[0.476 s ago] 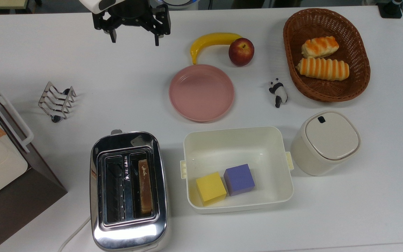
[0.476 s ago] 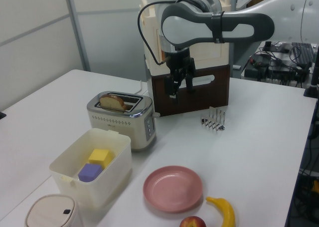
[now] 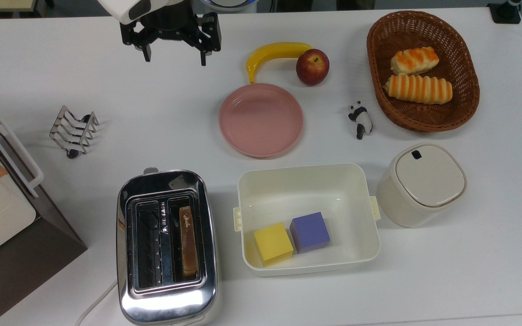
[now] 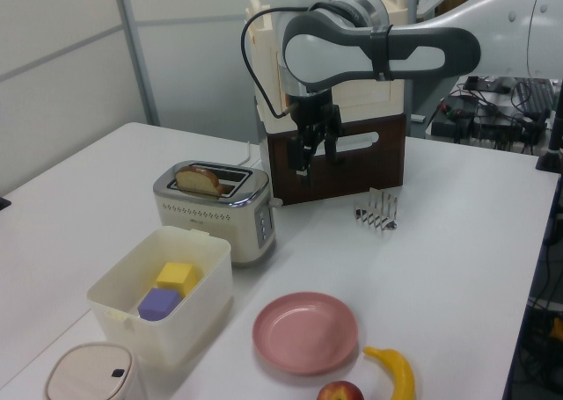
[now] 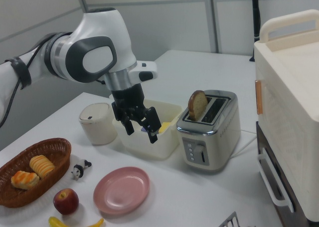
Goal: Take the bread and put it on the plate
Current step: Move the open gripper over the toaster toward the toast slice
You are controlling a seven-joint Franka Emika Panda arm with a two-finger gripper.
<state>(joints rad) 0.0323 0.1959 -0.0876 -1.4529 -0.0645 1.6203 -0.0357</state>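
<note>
The claw (image 3: 173,53) hangs in the air above the white worktop (image 3: 152,113), its two black fingers spread wide apart with nothing between them. In the right view the claw (image 5: 141,132) points downward in front of the white tub (image 5: 167,139); in the left view the claw (image 4: 315,158) sits high, in front of the brown box (image 4: 343,158).

The bread (image 3: 187,241) stands on edge in the top view's right-hand slot of the chrome toaster (image 3: 166,299). In the right view the bread (image 5: 197,105) pokes up out of the toaster (image 5: 209,137), rounded brown top showing.

The pink plate (image 3: 261,119) lies bare on the worktop, well apart from the toaster. Just beyond the plate are a banana (image 3: 274,53) and a red apple (image 3: 312,66), touching each other. A yellow cube (image 3: 273,243) and a purple cube (image 3: 310,232) sit side by side inside the tub. A wire toast rack (image 3: 73,131) stands at the top view's left.
</note>
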